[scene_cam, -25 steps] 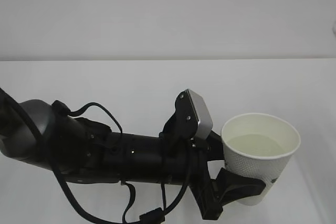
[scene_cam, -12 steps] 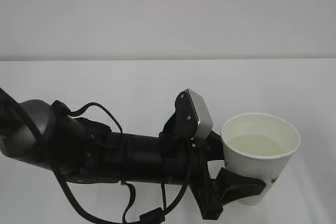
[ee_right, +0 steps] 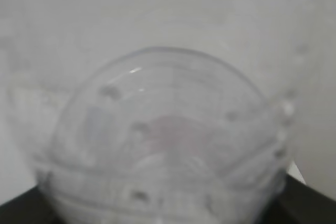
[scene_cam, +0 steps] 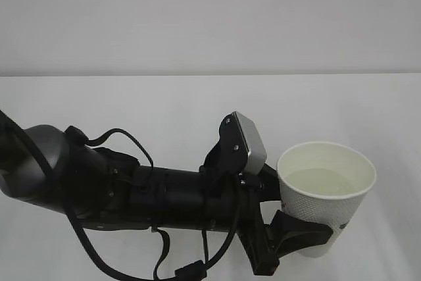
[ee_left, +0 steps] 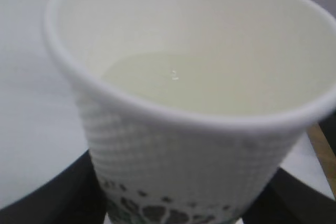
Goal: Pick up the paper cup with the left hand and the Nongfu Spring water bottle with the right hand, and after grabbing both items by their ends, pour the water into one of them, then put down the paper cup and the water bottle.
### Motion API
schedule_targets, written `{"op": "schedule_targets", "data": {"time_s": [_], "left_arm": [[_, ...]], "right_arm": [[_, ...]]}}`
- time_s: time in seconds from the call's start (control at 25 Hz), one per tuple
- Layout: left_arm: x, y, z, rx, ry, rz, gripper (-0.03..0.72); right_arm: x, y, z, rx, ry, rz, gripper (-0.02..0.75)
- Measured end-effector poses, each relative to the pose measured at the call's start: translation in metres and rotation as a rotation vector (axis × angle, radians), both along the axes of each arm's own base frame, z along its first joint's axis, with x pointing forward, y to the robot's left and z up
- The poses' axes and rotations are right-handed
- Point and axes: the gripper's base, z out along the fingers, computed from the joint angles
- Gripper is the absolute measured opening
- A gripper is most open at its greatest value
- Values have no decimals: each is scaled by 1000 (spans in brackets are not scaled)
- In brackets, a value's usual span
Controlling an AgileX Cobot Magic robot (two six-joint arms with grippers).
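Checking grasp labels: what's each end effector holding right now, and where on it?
Left end effector grips the paper cup around its lower wall, near the base; water inside. Right one holds the clear bottle, seemingly at its bottom end; fingers barely visible.

A white, dimpled paper cup (scene_cam: 327, 192) with dark printed marks is seen; a black left tool (scene_cam: 289, 238), white counter (scene_cam: 164, 103).

No readable text, brand, number or sign anywhere. Only a dark blotchy print low on the paper cup (ee_left: 173, 145), cut off at the bottom edge and too blurred to read; same print barely visible on the cup's lower wall from outside.
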Motion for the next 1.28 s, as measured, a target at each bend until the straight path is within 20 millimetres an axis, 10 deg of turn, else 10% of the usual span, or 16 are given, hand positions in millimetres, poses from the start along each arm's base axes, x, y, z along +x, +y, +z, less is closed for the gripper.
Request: {"op": "schedule_targets", "data": {"time_s": [1.28], "left_arm": [[4, 0, 1, -9, 18, 49, 495]], "right_arm": [[37, 9, -45, 120, -1, 43, 484]]}}
